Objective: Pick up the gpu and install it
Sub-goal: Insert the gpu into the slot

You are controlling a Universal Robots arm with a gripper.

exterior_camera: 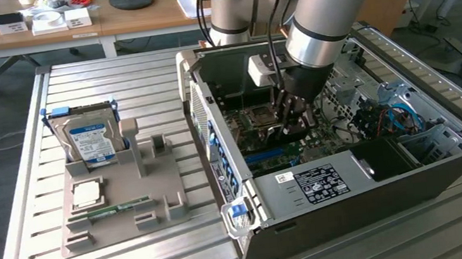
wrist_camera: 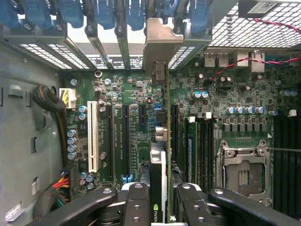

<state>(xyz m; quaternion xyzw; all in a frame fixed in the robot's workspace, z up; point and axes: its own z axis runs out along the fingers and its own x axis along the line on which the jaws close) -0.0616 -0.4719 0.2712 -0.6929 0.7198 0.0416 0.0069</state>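
The gripper is partly closed and clamped on the gpu, with its dark fingers pressing on both flat faces of the card. In the wrist view the card is seen edge-on, standing at right angles to the motherboard. It runs along the row of long black expansion slots, with the white slot well off to one side. Its pale metal end bracket reaches the rear wall of the case, under the row of blue latches. I cannot tell whether the card's lower edge is already in a slot. The empty CPU socket lies on the far side of the card from the white slot.

In the exterior view the gripper is deep inside the open computer case, which lies on its side on a slatted metal desk. The power supply with its labelled face sits at the near end of the case. On the exterior view's left a grey holder tray rests on the desk. It carries an upright hard drive, a CPU chip and a narrow RAM stick. Wooden tables with small boxes stand behind.

The arm comes in from the top of the exterior view and points steeply down into the case, with the wrist nearly vertical.
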